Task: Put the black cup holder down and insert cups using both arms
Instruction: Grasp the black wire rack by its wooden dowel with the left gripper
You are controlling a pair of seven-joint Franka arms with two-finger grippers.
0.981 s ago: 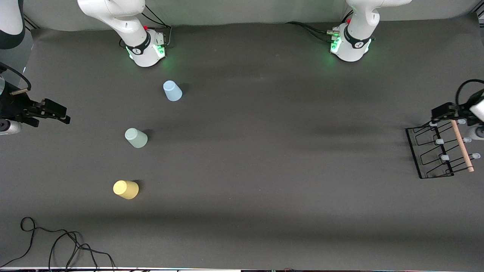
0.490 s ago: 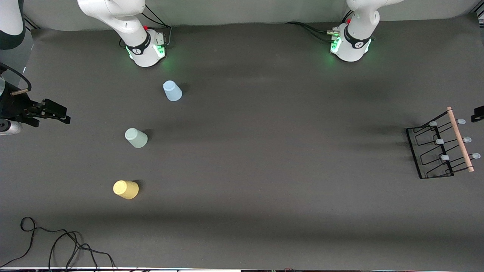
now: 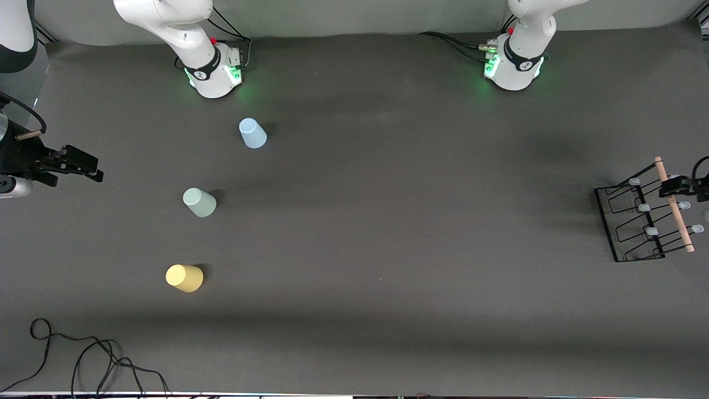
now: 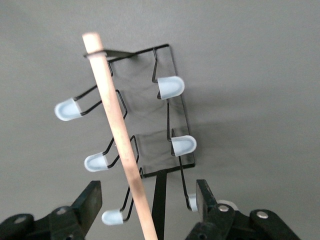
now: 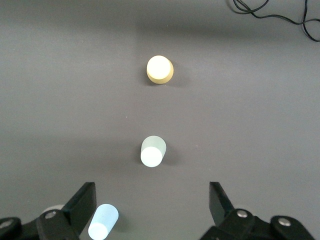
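The black cup holder [image 3: 631, 224] stands at the left arm's end of the table, its wooden rod [image 3: 678, 221] on top. My left gripper [image 3: 673, 188] is open with a finger on each side of the rod, not touching it. The left wrist view shows the rod [image 4: 117, 130] running between my left gripper's [image 4: 149, 197] fingers, with pale-tipped pegs [image 4: 171, 87] around it. The blue cup [image 3: 252, 133], mint cup [image 3: 199, 202] and yellow cup [image 3: 184, 278] stand upside down toward the right arm's end. My right gripper [image 3: 88, 166] waits open and empty, high over them [image 5: 150, 200].
A loose black cable [image 3: 83, 354] lies at the near corner toward the right arm's end, and it shows in the right wrist view [image 5: 280, 15]. The grey mat [image 3: 388, 221] between the cups and the holder is bare.
My left gripper swung off toward the table's end, then came back lower with its fingers astride the rod. The holder, the cups and the right arm have not moved.
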